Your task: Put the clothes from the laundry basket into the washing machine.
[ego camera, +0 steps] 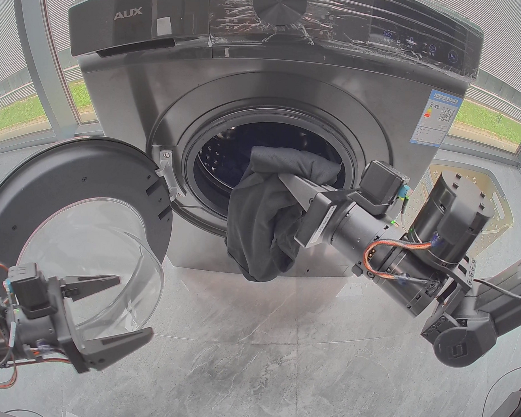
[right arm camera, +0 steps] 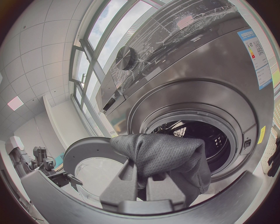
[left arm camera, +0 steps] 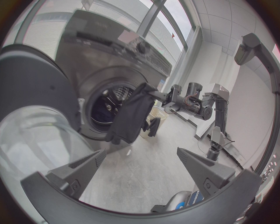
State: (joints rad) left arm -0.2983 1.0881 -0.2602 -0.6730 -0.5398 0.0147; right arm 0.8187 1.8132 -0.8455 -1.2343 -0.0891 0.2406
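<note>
A dark grey garment [ego camera: 266, 212] hangs in front of the washing machine's round opening [ego camera: 239, 154], its lower part drooping below the rim. My right gripper [ego camera: 290, 182] is shut on the garment's upper fold, just outside the drum mouth; the right wrist view has the cloth [right arm camera: 163, 154] bunched over the fingers [right arm camera: 122, 183]. My left gripper [ego camera: 106, 309] stands open and empty low at the left, in front of the open door [ego camera: 73, 211]. In the left wrist view the laundry basket [left arm camera: 159, 112] sits beyond the machine with dark clothes [left arm camera: 153, 127] draped over its edge.
The machine's door is swung fully open to the left, its glass bowl [ego camera: 94, 257] facing out. Grey tiled floor [ego camera: 255, 353] lies bare in front of the machine. Windows run behind it.
</note>
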